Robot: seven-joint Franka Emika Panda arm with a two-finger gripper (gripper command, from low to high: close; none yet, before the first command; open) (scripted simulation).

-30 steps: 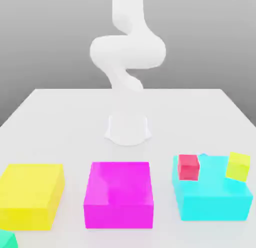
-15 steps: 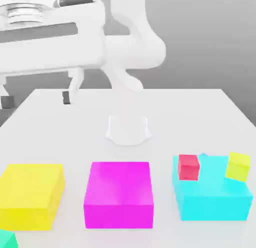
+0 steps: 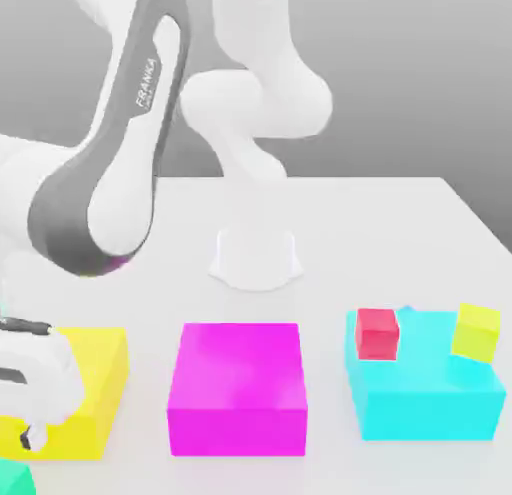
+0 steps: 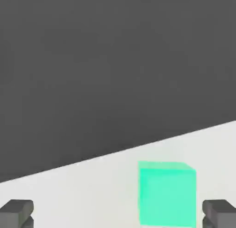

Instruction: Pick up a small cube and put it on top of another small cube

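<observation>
A small teal-green cube point(image 3: 11, 479) rests on the white table at the front corner on the exterior view's left, cut by the frame edge. My gripper point(image 3: 22, 438) hangs low just above it, in front of the big yellow block point(image 3: 98, 375). In the hand view the small cube point(image 4: 167, 194) lies on the table between my dark fingertips point(image 4: 16, 212), nearer one of them, and my gripper point(image 4: 117, 214) stands open and holds nothing. A small red cube point(image 3: 378, 333) and a small yellow cube point(image 3: 476, 331) sit on the cyan block point(image 3: 425, 393).
A big magenta block point(image 3: 237, 388) stands in the front middle, between the yellow and cyan blocks. The arm's white base point(image 3: 256, 257) stands mid-table behind them. The arm's grey-and-white link point(image 3: 105, 193) leans over the table on the exterior view's left.
The arm has swung from high at the exterior view's upper left down to the front left corner. The gripper now hangs low by the yellow block. No cube has moved.
</observation>
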